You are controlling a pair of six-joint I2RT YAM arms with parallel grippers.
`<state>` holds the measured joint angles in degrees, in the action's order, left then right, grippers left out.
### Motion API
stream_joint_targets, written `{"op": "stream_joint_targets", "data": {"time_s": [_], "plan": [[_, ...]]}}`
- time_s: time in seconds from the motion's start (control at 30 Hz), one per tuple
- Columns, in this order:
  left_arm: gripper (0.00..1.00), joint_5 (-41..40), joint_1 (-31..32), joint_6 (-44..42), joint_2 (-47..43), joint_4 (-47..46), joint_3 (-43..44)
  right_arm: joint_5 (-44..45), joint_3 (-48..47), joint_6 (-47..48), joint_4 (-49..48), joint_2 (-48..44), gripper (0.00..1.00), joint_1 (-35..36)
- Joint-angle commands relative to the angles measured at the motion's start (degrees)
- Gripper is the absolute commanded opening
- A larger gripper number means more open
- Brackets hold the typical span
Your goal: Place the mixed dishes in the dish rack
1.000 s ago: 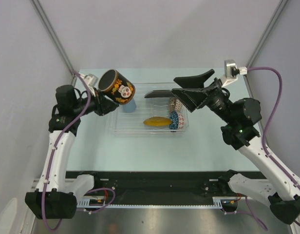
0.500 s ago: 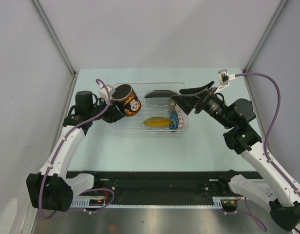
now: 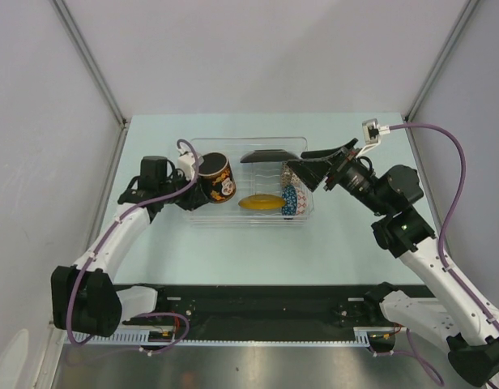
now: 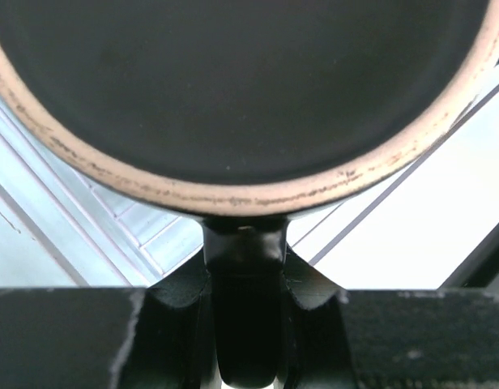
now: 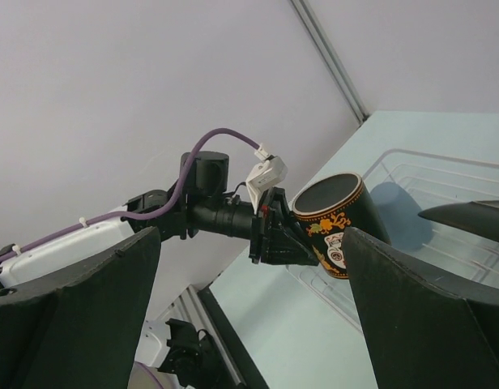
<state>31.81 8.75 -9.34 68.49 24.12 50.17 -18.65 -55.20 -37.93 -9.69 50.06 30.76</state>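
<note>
The clear dish rack sits directly on the pale green table, toward its far middle.

This is a robot lab's test cell. A pale green table stands boxed in by plain grey wall panels behind it and at both its sides, joined by bare metal posts. Along the table's near edge runs a black rail with two white-and-black arms bolted to it. Purple cables loop off them, and a small camera hangs over the table's far right corner. At the table's middle lies a clear rack of dishes.
</note>
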Motion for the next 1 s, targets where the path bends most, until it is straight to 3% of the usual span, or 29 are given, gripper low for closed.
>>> {"op": "stream_joint_targets", "data": {"time_s": [0.0, 0.97], "plan": [[0.00, 0.97, 0.74, -3.31, -0.64, -9.53, 0.80, 0.29, 0.09, -0.74, -0.76, -0.41, 1.00, -0.35], [0.00, -5.18, 2.85, -11.14, 5.60, -16.20, -5.96, -1.21, 0.36, -3.20, -1.29, 1.70, 1.00, -2.73]]}}
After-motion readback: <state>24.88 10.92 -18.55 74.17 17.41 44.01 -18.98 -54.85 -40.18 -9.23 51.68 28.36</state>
